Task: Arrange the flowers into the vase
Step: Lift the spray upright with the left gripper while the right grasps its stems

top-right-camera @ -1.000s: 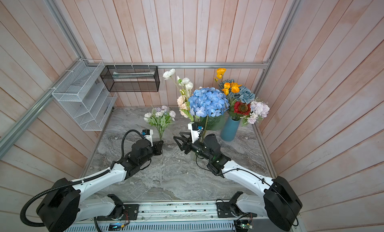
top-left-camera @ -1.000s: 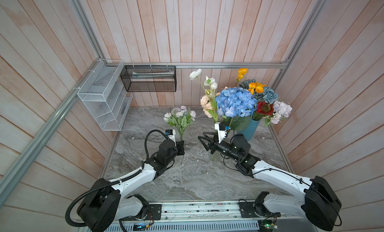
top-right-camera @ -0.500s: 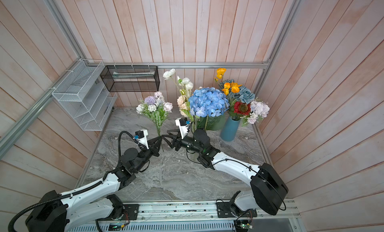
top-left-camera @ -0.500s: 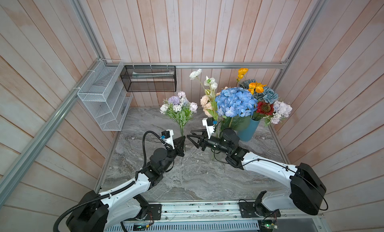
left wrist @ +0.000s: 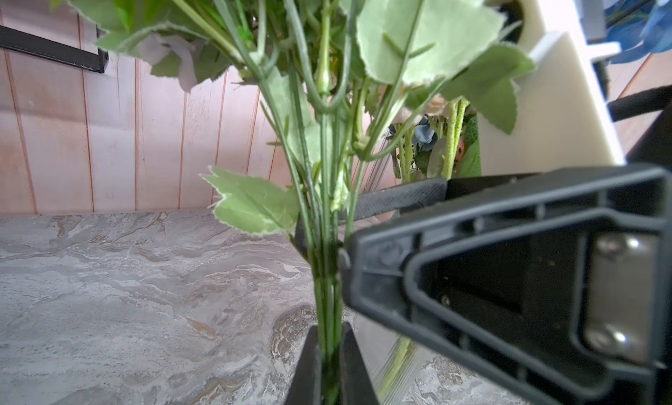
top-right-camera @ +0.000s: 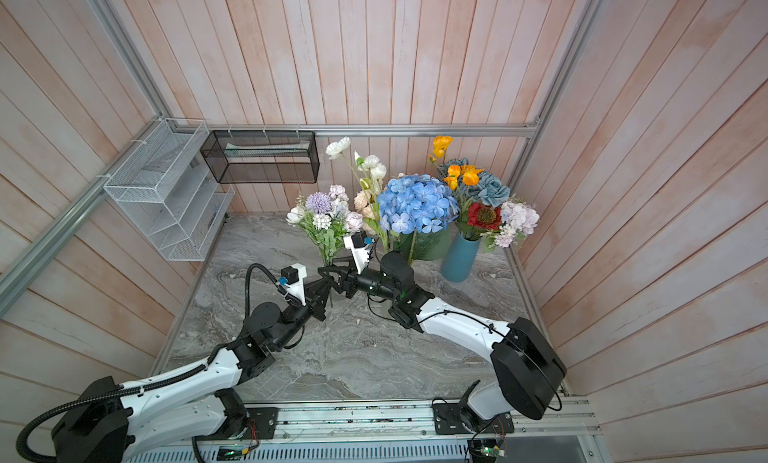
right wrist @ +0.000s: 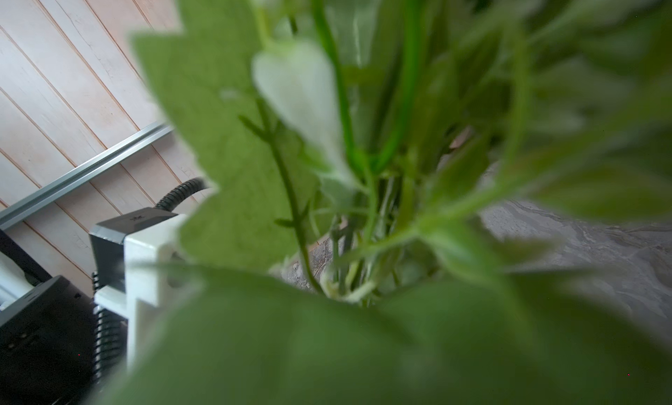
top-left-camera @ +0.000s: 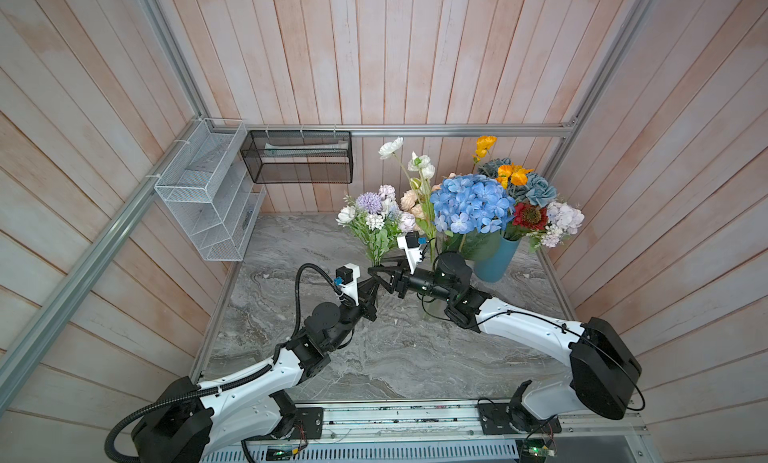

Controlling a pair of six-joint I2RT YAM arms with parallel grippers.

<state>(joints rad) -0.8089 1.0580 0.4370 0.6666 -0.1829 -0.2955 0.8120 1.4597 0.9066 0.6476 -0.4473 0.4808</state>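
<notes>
Two arms meet over the middle of the grey marble table (top-left-camera: 374, 357), both at the stems (left wrist: 325, 294) of one small bunch of flowers (top-left-camera: 376, 220) with lilac, white and pale pink blooms. The left jaws are closed on the bottom of these stems and hold the bunch upright. The right jaws reach in from the other side, just above them. In the left wrist view one finger (left wrist: 367, 250) lies against the near side of the stems and the other passes behind, so they straddle the bunch, but do not pinch it yet. The right wrist view is filled with blurred green leaves. Behind the right arm stand the other flowers: a blue hydrangea (top-left-camera: 469, 203) with white sprigs (top-left-camera: 419, 166) beside it, and a teal vase (top-left-camera: 496, 261) holding red, orange and dusty-blue blooms near the table's back right corner.
</notes>
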